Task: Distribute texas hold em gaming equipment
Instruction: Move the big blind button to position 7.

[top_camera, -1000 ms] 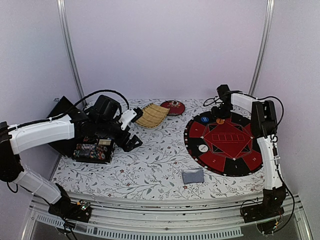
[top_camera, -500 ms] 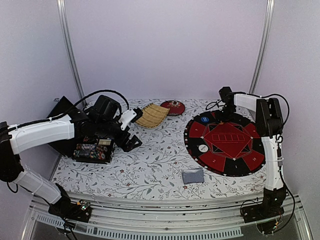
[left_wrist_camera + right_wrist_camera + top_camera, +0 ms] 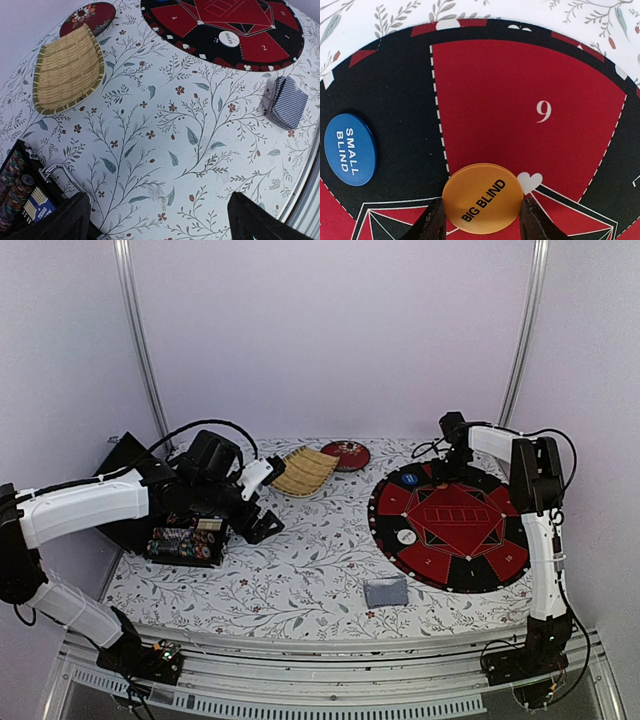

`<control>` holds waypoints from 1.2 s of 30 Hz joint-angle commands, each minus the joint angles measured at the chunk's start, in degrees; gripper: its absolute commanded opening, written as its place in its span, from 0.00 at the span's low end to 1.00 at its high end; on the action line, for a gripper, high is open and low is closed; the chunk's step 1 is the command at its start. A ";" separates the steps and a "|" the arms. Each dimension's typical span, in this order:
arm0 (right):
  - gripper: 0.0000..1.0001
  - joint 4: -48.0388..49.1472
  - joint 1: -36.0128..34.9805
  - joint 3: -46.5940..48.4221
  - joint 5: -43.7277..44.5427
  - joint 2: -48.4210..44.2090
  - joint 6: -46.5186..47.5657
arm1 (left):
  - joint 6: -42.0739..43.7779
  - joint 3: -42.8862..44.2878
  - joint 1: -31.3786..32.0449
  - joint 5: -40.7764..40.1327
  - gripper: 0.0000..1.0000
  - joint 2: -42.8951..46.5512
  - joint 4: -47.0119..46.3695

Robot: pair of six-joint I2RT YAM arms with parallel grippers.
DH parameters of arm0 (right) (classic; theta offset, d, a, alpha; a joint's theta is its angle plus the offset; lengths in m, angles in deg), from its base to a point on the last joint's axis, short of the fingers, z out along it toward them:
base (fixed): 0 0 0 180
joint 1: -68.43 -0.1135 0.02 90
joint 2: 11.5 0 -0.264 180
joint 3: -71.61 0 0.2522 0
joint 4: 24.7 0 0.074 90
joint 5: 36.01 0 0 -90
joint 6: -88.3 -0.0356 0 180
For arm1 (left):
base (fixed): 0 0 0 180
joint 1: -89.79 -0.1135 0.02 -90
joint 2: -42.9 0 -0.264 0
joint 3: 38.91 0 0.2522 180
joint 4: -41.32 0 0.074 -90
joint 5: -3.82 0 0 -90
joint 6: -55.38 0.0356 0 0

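On the round red-and-black poker mat (image 3: 470,570) lie a white dealer button (image 3: 405,536) and a blue SMALL BLIND button (image 3: 350,149). An orange BIG BLIND button (image 3: 482,197) lies by the number 9 segment, and my right gripper (image 3: 482,217) is closing on it, a finger at each side. In the top view that gripper (image 3: 452,468) partly hides the button. The grey-blue-backed card deck (image 3: 386,591) lies on the cloth below the mat. My left gripper (image 3: 262,525) hangs open and empty beside the black case of poker chips (image 3: 185,543).
A woven bamboo tray (image 3: 303,472) and a round red lacquer dish (image 3: 346,454) stand at the back centre. The black chip case (image 3: 15,182) sits at the left edge. Flowered cloth (image 3: 165,125) covers the table.
My right gripper shifted slightly right and down over the orange button, which is now partly hidden in the top view, and its jaws narrowed. The left arm stayed still.
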 commanded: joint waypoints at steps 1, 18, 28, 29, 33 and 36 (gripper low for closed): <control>0.44 -1.36 1.34 -1.37 1.21 2.74 0.31 | 0.26 0.00 -0.61 -0.44 0.98 0.61 0.72; 0.40 0.30 12.07 -4.85 3.60 -0.58 -3.97 | 0.25 0.40 -0.69 -0.18 0.98 0.28 0.68; 0.42 0.67 11.20 -4.42 -2.22 -0.23 -2.55 | 0.47 0.63 -0.71 -0.23 0.98 -0.09 0.67; 0.43 0.52 11.02 -4.37 -2.23 -0.48 -2.55 | 0.41 0.65 -0.69 -0.27 0.98 0.05 0.67; 0.44 0.04 10.75 -4.36 -2.59 -3.27 -2.55 | 0.45 0.71 -0.74 -0.03 0.98 -0.08 0.67; 0.45 -0.44 10.67 -4.49 -1.69 -8.84 -2.48 | -0.65 1.20 -1.31 -0.50 0.98 -0.54 1.12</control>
